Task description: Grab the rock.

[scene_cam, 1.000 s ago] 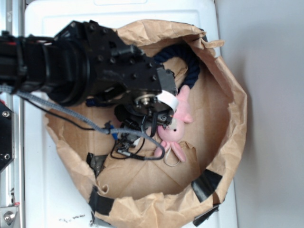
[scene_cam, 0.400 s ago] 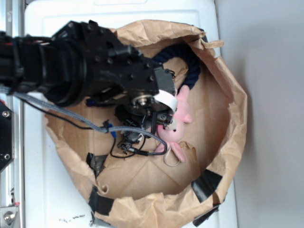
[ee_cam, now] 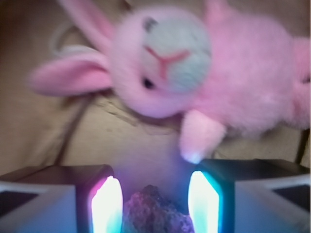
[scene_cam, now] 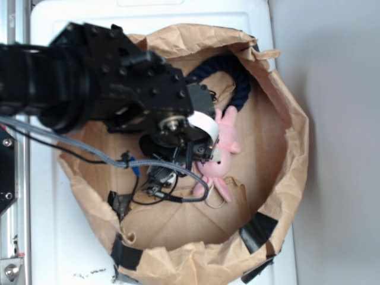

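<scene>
1 rough purplish-grey rock (ee_cam: 154, 211) btwn fingers (ee_cam: 108, 206).

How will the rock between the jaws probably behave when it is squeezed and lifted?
The rock looks rough and matte, so it will probably not slip. Its angular, irregular shape may let it twist between the flat jaws. It is likely stiff and heavy for its size.

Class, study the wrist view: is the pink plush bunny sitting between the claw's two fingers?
No. The rough purplish-grey rock sits between the claw fingers, while the pink plush bunny lies beyond them.
</scene>
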Motion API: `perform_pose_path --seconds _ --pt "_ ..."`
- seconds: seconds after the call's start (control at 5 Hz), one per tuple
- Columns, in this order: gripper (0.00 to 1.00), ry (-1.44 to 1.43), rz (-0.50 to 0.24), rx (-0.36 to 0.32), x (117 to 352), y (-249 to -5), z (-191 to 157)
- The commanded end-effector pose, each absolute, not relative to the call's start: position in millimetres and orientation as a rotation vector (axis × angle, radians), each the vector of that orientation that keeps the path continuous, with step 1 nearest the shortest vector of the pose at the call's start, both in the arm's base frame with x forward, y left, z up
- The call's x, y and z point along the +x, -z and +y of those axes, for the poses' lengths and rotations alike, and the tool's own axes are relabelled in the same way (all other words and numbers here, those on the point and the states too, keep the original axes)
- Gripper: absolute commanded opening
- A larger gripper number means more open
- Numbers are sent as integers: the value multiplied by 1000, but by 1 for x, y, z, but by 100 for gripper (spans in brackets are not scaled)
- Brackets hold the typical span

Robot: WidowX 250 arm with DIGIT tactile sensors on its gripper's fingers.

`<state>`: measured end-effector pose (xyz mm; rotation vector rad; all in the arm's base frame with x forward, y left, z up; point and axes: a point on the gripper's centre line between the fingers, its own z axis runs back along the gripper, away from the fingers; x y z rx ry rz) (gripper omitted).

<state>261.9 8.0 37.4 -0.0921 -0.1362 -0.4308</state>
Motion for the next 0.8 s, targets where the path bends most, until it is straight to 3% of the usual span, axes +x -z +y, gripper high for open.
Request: perform_pose_path --seconds 0.0,0.4,0.6 --pt "0 379 -211 -152 271 -94 23" --pt "0 317 -218 -188 276 -126 23" --pt "0 289 -228 -131 277 -130 21"
